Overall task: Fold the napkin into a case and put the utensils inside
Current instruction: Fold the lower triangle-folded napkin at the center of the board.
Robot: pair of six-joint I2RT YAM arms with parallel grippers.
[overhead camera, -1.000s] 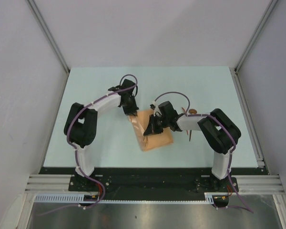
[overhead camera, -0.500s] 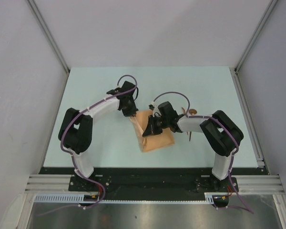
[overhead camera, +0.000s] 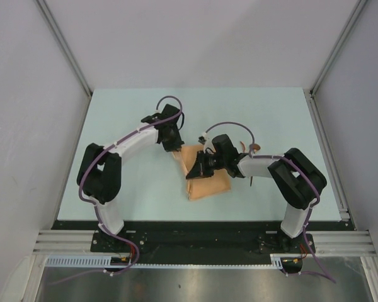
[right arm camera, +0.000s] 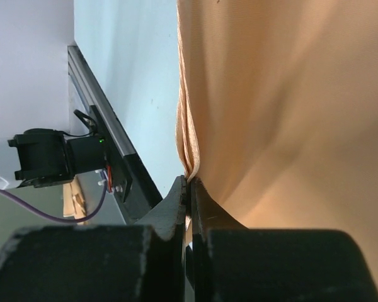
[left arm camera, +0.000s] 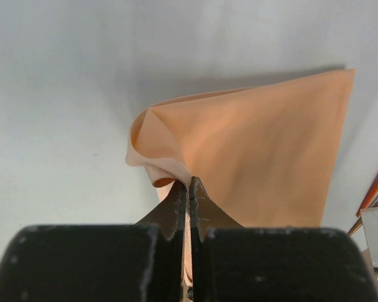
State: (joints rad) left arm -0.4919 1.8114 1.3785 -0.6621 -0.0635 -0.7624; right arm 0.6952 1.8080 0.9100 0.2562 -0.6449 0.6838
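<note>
Counter (overhead camera: 126, 126): napkin (overhead camera: 205, 182) at centre, part-folded, one flap raised | your left tool (left arm camera: 189, 187) pinches its far-left edge, your right tool (right arm camera: 189, 185) clamps a fold | utensils (overhead camera: 254, 148) beside it, by the right arm, not yet inside; case unfinished.

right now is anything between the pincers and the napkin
Nothing visible does. The left pincer and the right pincer are each shut directly on an edge of the napkin.
</note>
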